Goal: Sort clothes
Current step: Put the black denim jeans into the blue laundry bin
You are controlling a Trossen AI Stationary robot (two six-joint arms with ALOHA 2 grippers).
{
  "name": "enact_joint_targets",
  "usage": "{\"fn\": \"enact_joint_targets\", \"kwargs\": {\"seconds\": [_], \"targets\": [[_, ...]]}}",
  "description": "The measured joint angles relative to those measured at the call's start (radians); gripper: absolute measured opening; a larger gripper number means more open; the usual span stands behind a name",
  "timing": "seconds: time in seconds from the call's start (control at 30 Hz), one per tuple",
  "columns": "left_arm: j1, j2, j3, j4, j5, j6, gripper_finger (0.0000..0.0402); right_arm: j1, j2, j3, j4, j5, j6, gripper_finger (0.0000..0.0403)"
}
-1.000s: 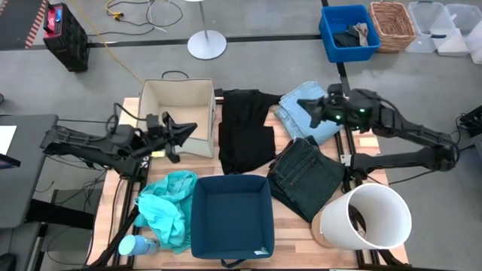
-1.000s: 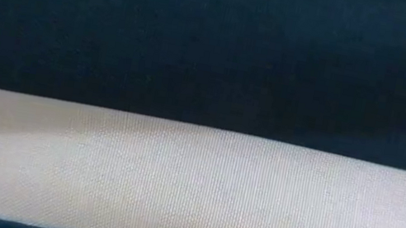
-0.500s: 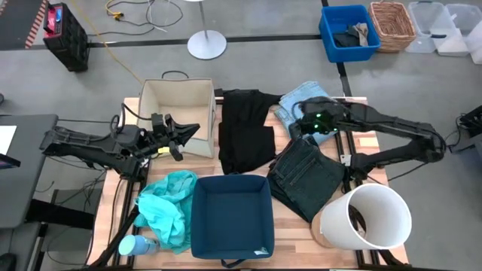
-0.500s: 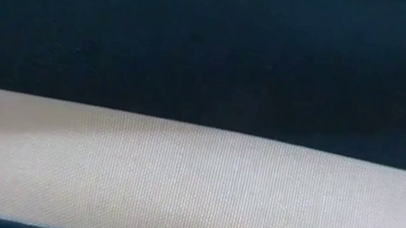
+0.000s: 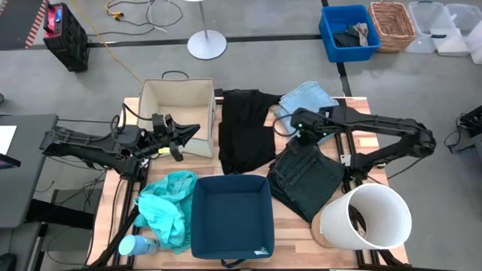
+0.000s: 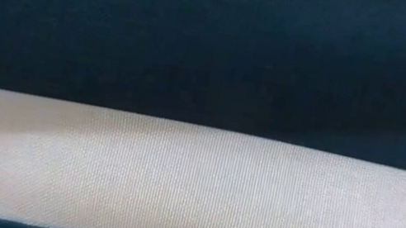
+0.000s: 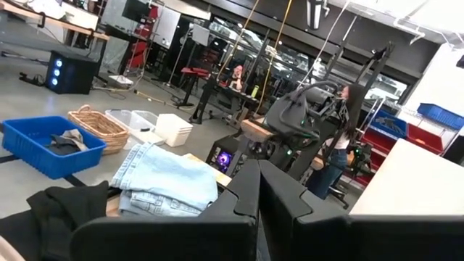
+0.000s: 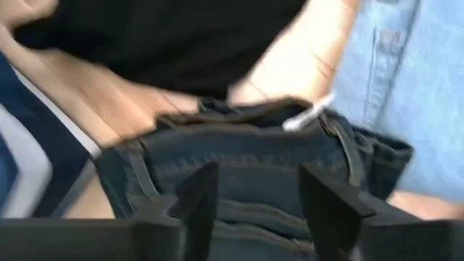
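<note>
Four garments lie on the wooden table (image 5: pixel 301 226): a black one (image 5: pixel 245 128) at the far middle, light blue denim (image 5: pixel 309 102) to its right, dark charcoal denim (image 5: pixel 305 173) nearer, and a teal one (image 5: pixel 167 207) at the near left. My right gripper (image 8: pixel 257 199) stands open over the dark denim's waistband end (image 8: pixel 254 145), one finger to each side; I cannot tell whether it touches. My left gripper (image 5: pixel 179 134) is shut and holds nothing, beside the beige bin (image 5: pixel 177 105).
A navy bin (image 5: pixel 231 214) stands at the near middle, and its wall fills the low view. A white bucket (image 5: pixel 369 218) lies at the near right, a teal bottle (image 5: pixel 135 245) at the near left. A blue crate (image 5: pixel 348 30) and a wicker basket (image 5: pixel 392 22) stand on the floor beyond.
My right gripper has travelled from above the light blue denim toward the table's near edge, and now stands over the far end of the dark charcoal denim. The garments have stayed where they were.
</note>
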Motion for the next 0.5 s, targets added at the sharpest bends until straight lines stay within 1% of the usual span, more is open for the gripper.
{"fn": "enact_joint_targets", "kwargs": {"seconds": [0.1,0.2,0.33,0.5], "targets": [[0.0,0.0,0.0,0.0,0.0,-0.001,0.0,0.012,0.005,0.0,-0.041,-0.009,-0.047,0.0249],[0.0,0.0,0.0,0.0,0.001,-0.004,0.0,0.026,0.005,0.0,-0.046,-0.021,-0.082,0.0268],[0.0,0.0,0.0,0.0,0.001,-0.007,0.0,0.039,0.004,-0.01,-0.062,-0.031,-0.112,0.0275],[0.0,0.0,0.0,0.0,0.003,-0.015,0.0,0.038,-0.042,-0.105,-0.063,-0.029,-0.102,0.0276]]}}
